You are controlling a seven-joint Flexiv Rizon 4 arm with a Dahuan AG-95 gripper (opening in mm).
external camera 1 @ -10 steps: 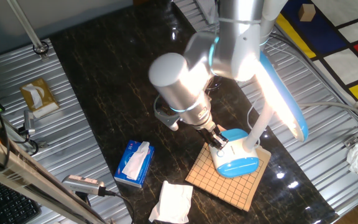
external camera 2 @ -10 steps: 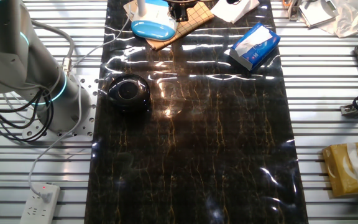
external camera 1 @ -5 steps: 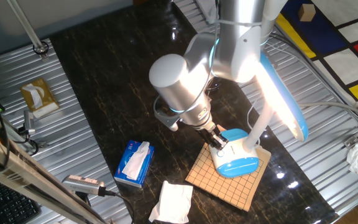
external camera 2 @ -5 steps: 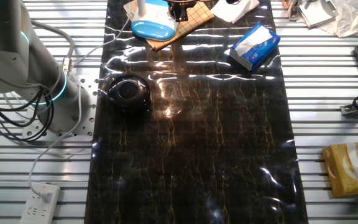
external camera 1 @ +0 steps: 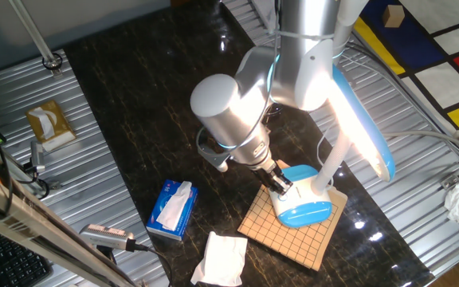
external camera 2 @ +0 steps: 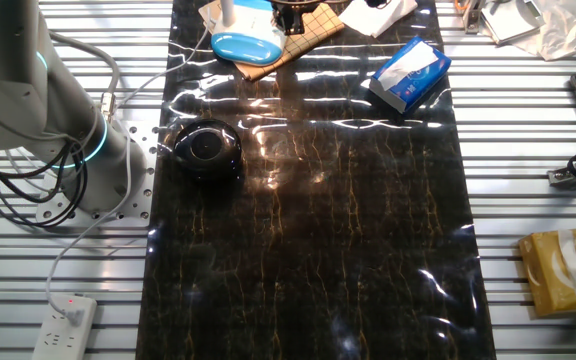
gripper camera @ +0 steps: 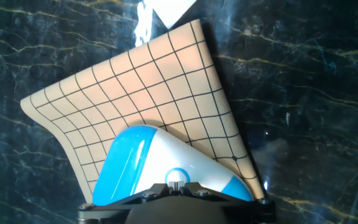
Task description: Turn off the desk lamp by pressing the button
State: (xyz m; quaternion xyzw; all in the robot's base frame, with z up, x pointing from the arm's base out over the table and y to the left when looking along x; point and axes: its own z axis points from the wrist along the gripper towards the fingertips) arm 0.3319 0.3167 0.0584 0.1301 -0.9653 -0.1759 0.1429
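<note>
The desk lamp [external camera 1: 301, 206] stands with its white and sky-blue oval base on a tan grid board [external camera 1: 287, 241]; its long head [external camera 1: 358, 119] glows bright above. The base also shows in the hand view [gripper camera: 135, 163] and at the top of the other fixed view [external camera 2: 243, 43]. The button [gripper camera: 176, 177], a small ringed white circle, sits on the base's white part. My gripper [gripper camera: 176, 185] is right over the button, its fingertips touching each other, shut on nothing. In one fixed view the gripper [external camera 1: 283, 190] meets the base's near end. I cannot tell whether it touches the button.
A blue tissue box [external camera 1: 171, 209] and a white tissue [external camera 1: 221, 259] lie left of the board. A black round object [external camera 2: 208, 148] sits on the dark marble top. A brown tissue box [external camera 1: 50, 123] lies on the metal slats. The robot's own arm [external camera 1: 233, 119] looms over the lamp.
The arm's elbow has shifted slightly down. The gripper stays at the lamp base and the lamp head glows as before.
</note>
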